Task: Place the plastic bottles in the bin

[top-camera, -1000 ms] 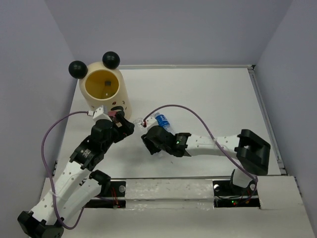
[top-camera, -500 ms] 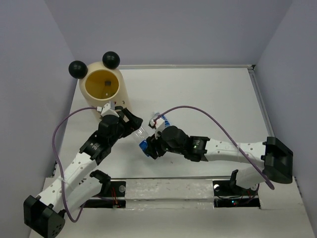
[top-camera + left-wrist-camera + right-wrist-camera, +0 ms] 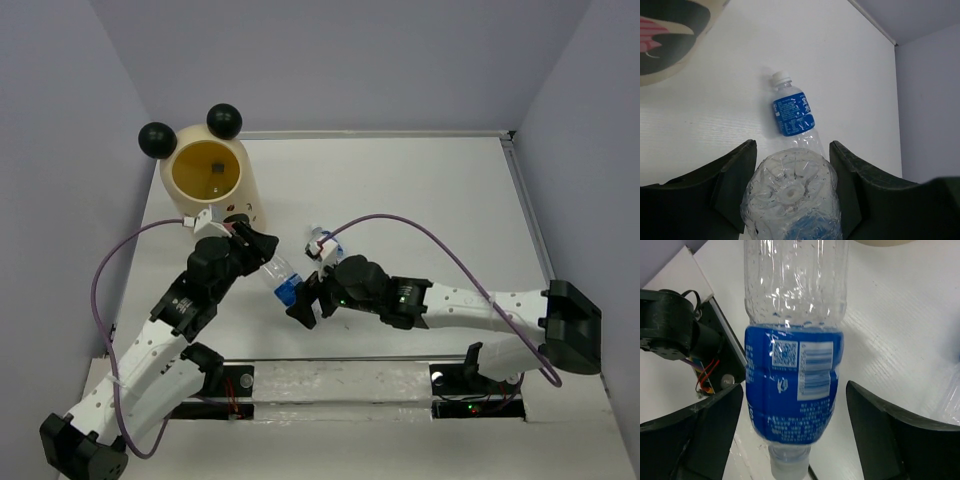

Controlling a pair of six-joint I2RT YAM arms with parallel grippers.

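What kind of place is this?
Likely a robotics lab test cell: two arms bolted to a white table, plain grey walls closing it in, and staged props, a ball-eared bin and plastic bottles.

A second ago the clear bottle (image 3: 283,284) showed only as a pale tip just beyond the right fingers (image 3: 875,435). It was apart from the left fingers (image 3: 735,187), which hung by the foot of the bin (image 3: 250,195). Since then the left fingers have closed and now clamp the bottle's base. Its blue-labelled cap end has come to lie between the right fingers, which stand spread with a gap on each side. The right arm's elbow (image 3: 572,335) has stretched out far behind its fingers.
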